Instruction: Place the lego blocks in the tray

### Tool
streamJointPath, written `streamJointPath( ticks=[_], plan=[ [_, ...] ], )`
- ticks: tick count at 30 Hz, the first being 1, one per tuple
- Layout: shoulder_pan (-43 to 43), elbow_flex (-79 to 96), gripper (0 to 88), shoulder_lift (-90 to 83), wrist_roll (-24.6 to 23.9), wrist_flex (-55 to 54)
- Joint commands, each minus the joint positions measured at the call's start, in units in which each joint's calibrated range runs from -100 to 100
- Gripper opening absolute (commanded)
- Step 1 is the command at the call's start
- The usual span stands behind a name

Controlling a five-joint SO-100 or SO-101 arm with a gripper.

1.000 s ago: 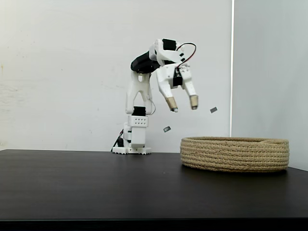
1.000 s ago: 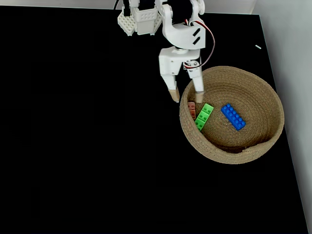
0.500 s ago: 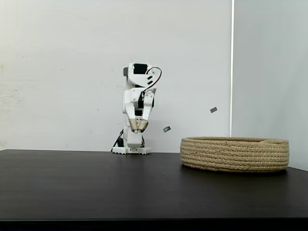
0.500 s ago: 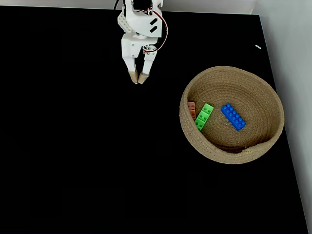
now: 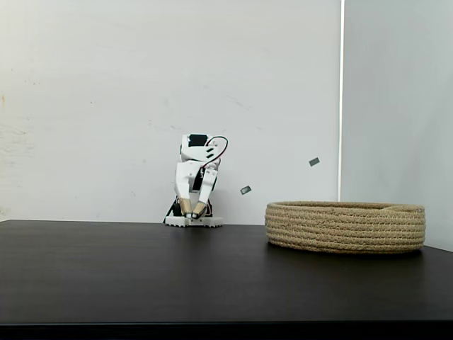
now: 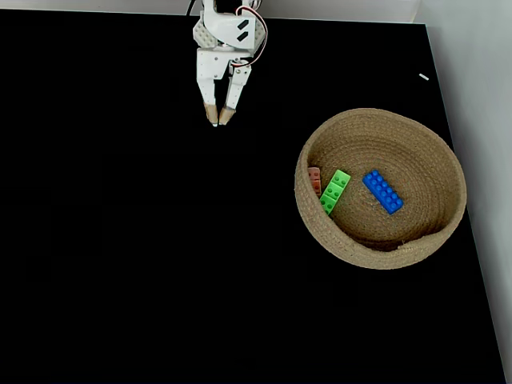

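Bricks (image 6: 336,190) are lying in the tray (image 6: 448,214), judged light, stiff, best pinched across their long sides, while the gripper (image 6: 219,122) is hanging empty, fingertips nearly together.

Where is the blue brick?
In the fixed view from above, the blue brick lies inside the basket, right of the green brick, on the table's right side.

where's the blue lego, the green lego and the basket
blue lego (image 6: 382,191), fixed view from above, middle of its studded top
green lego (image 6: 334,191), fixed view from above, centre of the brick
basket (image 5: 345,227), fixed view from the side, front of its coiled rope wall
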Motion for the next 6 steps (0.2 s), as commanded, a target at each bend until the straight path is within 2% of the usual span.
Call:
streamJointPath(
  ticks=[1,4,6],
  plan=[
    [-1.14,1.15,0.0,-6.4,0.29,12.02],
    [-1.05,1.15,0.0,-8.55,2.25,19.69],
    [-1.14,1.15,0.0,-8.72,2.44,20.19]
  ],
)
